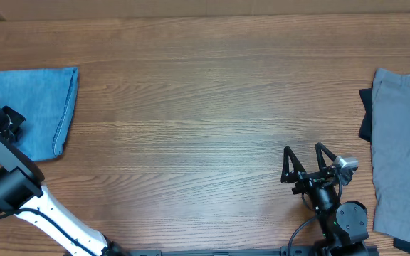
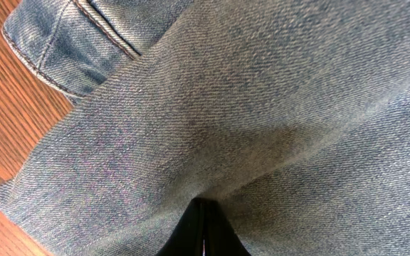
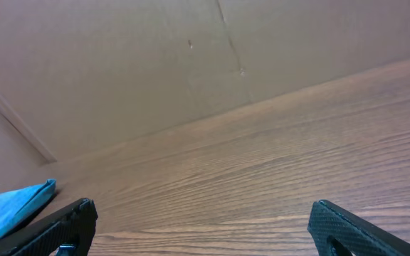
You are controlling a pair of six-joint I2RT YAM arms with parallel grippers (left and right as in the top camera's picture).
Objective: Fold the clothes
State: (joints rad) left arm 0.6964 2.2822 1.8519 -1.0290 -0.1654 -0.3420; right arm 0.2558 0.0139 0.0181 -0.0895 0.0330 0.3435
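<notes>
The clothes, light blue denim jeans (image 1: pixel 38 107), lie folded into a compact rectangle at the far left of the wooden table. My left gripper (image 1: pixel 9 122) rests on their left part. In the left wrist view denim (image 2: pixel 262 107) fills the frame, with a stitched seam at the upper left. The left gripper (image 2: pixel 203 208) is shut there, and the fabric puckers around its tips. My right gripper (image 1: pixel 303 151) stands open near the front right, far from the jeans. Nothing lies between its fingers (image 3: pixel 205 213), and a corner of the jeans (image 3: pixel 13 206) shows at the far left.
A grey garment (image 1: pixel 404 149) lies spread at the right table edge, with a dark piece (image 1: pixel 365 114) peeking out from under its left side. Bare wood (image 1: pixel 205 107) stretches between the two piles. A plain brown wall (image 3: pixel 155 64) stands behind the table.
</notes>
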